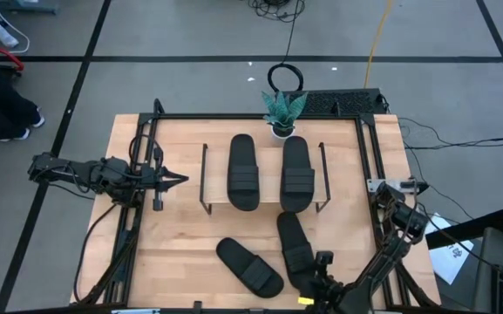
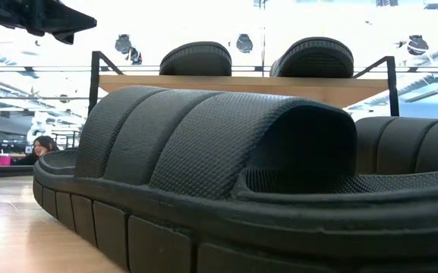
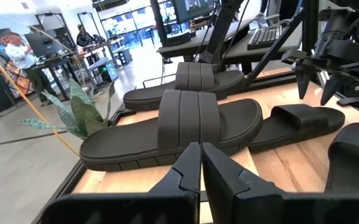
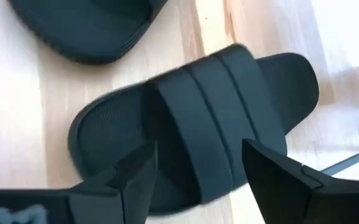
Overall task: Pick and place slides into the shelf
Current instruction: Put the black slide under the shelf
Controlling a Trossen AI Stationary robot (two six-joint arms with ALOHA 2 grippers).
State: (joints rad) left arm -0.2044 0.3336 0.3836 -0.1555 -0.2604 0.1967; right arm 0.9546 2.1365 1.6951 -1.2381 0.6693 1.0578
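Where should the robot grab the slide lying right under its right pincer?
Probably across its wide ribbed strap, coming straight down from above. The slide lies flat, sole down, on the table, so the raised strap is the easiest part to reach. The open right pincer already hangs over it, one finger on each side.

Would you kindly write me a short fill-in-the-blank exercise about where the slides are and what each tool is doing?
1. The number of slides lying on the shelf is ___.
2. The number of slides lying on the table in front of the shelf is ___.
3. The left tool, beside the shelf, has its fingers ___.
4. The right tool hangs over a slide with its fingers ___.

Missing words: two; two; shut; open.
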